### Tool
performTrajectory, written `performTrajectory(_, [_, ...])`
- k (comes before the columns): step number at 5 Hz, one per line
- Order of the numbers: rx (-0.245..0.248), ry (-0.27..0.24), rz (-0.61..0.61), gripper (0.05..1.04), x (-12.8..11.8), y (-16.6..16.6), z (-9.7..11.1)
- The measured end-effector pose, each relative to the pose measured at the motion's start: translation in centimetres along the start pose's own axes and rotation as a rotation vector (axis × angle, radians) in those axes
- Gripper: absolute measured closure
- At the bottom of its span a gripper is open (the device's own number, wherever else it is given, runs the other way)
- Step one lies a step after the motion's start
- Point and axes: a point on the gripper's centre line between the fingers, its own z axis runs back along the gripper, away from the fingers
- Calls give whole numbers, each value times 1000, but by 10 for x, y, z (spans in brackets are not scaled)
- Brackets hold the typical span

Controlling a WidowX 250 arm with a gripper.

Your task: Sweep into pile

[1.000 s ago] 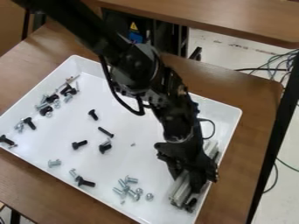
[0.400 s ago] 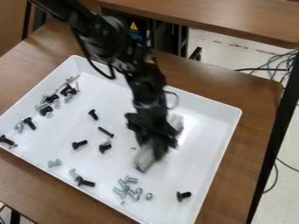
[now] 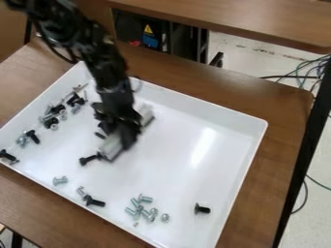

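Camera view: tool (image 3: 121,131) closed on a metal bar (image 3: 113,148) slanting upper right to lower left; a black bolt (image 3: 89,159) lies at its lower end, clustered screws (image 3: 51,121) leftward by the tray (image 3: 213,108) wall, so the sweep should go left

Black arm — thin dark cable.

Bright light falls over the white tray (image 3: 184,169); a long streak of glare whitens its floor toward the right; soft shading lines its walls; my gripper (image 3: 121,131) and the metal bar (image 3: 113,147) in it are blurred; deep shadow fills the shelf space (image 3: 184,39) behind me.
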Motion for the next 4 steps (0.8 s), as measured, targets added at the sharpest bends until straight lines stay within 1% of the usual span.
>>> performTrajectory(1, [11,-16,65,721,-2,54,4])
performTrajectory(2, [36,2,61,721,2,72,10])
performTrajectory(3, [50,-2,43,721,4,75,14])
performTrajectory(4, [53,-18,35,721,7,68,17])
